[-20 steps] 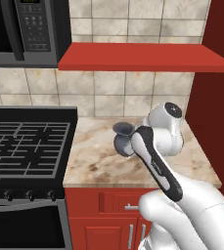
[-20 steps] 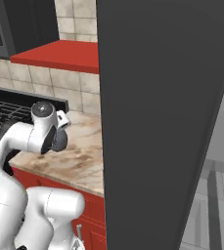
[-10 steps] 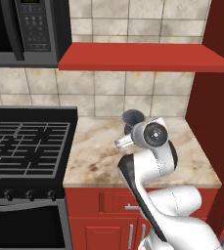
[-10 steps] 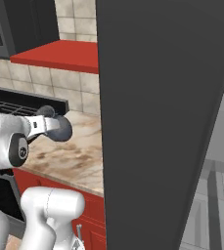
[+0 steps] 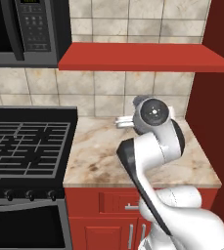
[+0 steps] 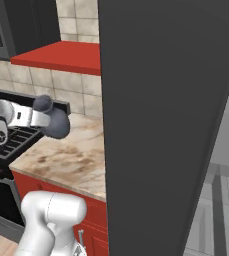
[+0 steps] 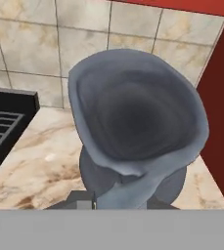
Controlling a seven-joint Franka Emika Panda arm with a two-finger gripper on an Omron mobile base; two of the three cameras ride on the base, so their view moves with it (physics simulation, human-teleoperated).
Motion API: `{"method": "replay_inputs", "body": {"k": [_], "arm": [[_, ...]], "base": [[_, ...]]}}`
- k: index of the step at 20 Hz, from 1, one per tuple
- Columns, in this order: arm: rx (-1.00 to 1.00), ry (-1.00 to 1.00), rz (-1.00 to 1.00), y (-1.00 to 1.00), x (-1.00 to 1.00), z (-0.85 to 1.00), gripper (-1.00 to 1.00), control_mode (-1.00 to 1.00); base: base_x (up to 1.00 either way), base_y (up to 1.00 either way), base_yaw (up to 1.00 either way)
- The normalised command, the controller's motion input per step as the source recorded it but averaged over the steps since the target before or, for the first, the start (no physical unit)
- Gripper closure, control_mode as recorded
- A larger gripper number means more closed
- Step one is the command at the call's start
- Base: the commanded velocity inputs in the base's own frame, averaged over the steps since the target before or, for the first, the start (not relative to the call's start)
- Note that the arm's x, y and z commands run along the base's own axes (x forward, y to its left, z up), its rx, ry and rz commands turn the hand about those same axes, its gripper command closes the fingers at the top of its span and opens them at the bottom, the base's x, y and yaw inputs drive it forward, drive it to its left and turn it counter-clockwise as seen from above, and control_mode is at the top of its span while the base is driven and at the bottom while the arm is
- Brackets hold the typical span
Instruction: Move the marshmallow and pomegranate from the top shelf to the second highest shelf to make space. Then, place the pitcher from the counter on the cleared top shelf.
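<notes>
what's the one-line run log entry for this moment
phase: pitcher transfer | gripper: at pitcher, closure not visible | pitcher: raised above counter | backdrop: stove left

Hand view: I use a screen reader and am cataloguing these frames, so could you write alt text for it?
A dark blue-grey pitcher seen close from above, its wide flared mouth open toward the camera and its round belly below. It is over the beige marbled counter, with the black stove at left, tiled wall behind and a red panel at right.

Blue-grey pitcher (image 6: 53, 119) lifted above marbled counter (image 6: 71, 159), flared mouth toward hand camera
</notes>
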Motion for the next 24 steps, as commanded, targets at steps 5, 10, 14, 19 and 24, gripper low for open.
{"method": "replay_inputs", "body": {"k": [5,10,14,19,24], "arm": [[0.24,0.21,0.05,-0.02,-0.12,0.40,1.00,-1.00],[0.09,0.14,0.18,0.00,0.00,0.01,1.00,-1.00],[0.02,0.01,0.10,0.00,0.00,-0.12,1.00,-1.00],[0.00,-0.08,0.03,-0.02,-0.11,-0.31,1.00,-1.00],[0.00,-0.19,0.01,-0.05,-0.10,-0.15,1.00,-1.00]], "base": [[0.00,0.00,0.00],[0.00,0.00,0.00],[0.00,0.00,0.00],[0.00,0.00,0.00],[0.00,0.00,0.00]]}}
